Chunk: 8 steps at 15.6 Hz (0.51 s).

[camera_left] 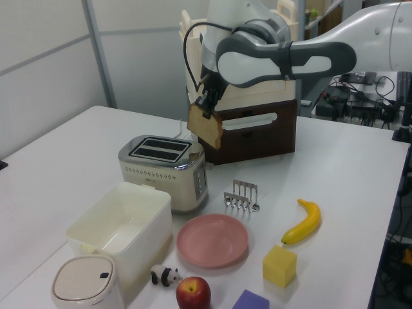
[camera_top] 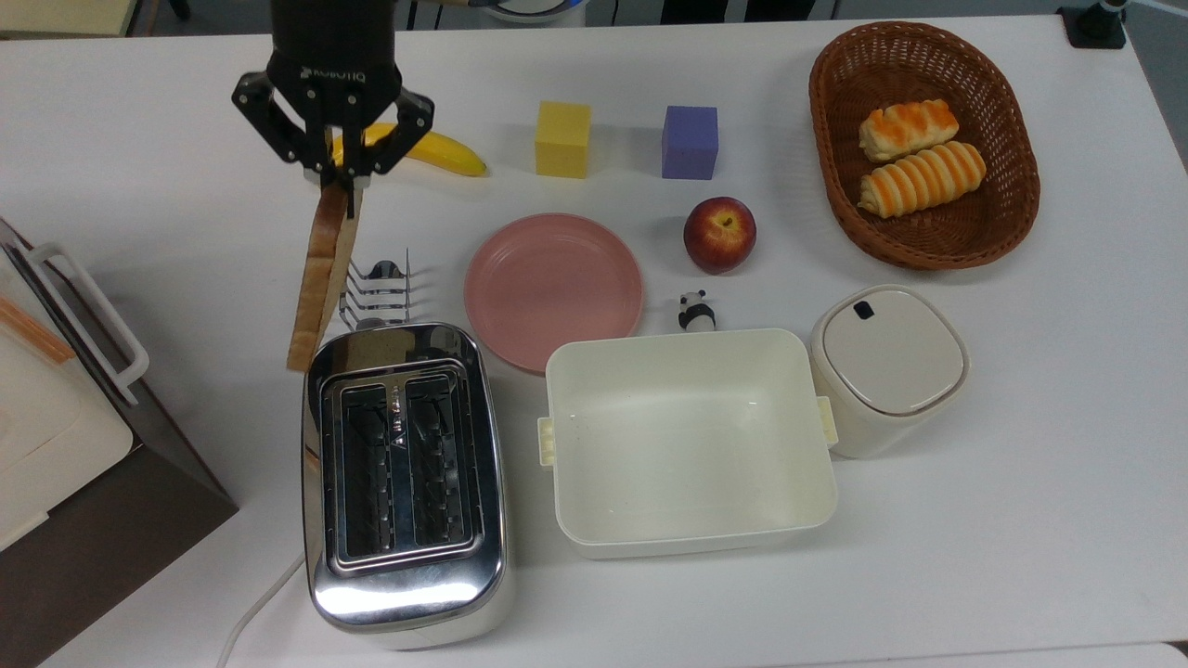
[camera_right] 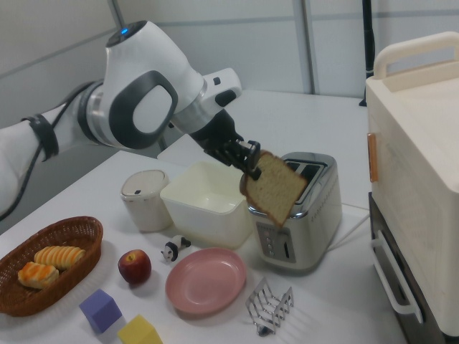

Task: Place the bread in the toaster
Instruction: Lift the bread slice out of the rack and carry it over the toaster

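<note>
I see the claw (camera_top: pixel 339 174) clamped on the bread (camera_top: pixel 320 278), slice raised above the surface (camera_top: pixel 1021 464), hanging tilted, near the toaster (camera_top: pixel 404 482) end, beside the wire rack (camera_top: pixel 379 292)

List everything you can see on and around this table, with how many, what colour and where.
bread: 1, tan, held in the air near the toaster
toaster: 1, chrome, both slots empty
toast rack: 1, metal, between toaster and banana
plate: 1, pink, mid-table
tub: 1, cream, at the top view's right of the toaster
lidded canister: 1, cream, beside the tub
panda figure: 1, black and white, by the tub
apple: 1, red
banana: 1, yellow
blocks: yellow, purple
basket: 1, brown wicker
rolls: 2, orange-striped, in the basket
cabinet: 1, brown and cream, at the table edge
gripper: 1, black, shut on the bread
</note>
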Tool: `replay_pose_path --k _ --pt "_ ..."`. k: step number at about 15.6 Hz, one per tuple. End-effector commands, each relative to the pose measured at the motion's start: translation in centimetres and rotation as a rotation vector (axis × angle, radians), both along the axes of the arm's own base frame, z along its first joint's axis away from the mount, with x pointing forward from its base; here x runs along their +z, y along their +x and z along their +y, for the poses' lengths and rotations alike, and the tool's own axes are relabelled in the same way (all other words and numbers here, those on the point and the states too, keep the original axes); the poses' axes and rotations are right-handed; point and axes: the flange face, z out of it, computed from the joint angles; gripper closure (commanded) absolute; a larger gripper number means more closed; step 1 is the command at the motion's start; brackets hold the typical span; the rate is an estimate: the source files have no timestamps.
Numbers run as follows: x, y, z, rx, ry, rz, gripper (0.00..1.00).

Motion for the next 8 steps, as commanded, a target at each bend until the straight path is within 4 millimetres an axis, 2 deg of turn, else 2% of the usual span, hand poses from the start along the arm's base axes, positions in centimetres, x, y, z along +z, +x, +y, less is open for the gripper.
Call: replay_pose_path --k 1,6,8 --pt "0.0 1.3 0.6 0.013 0.016 -0.085 1.00" --pt "1.2 1.7 2.6 0.050 0.026 -0.162 1.00" --pt "1.8 1.8 2.8 0.053 0.028 -0.183 1.00"
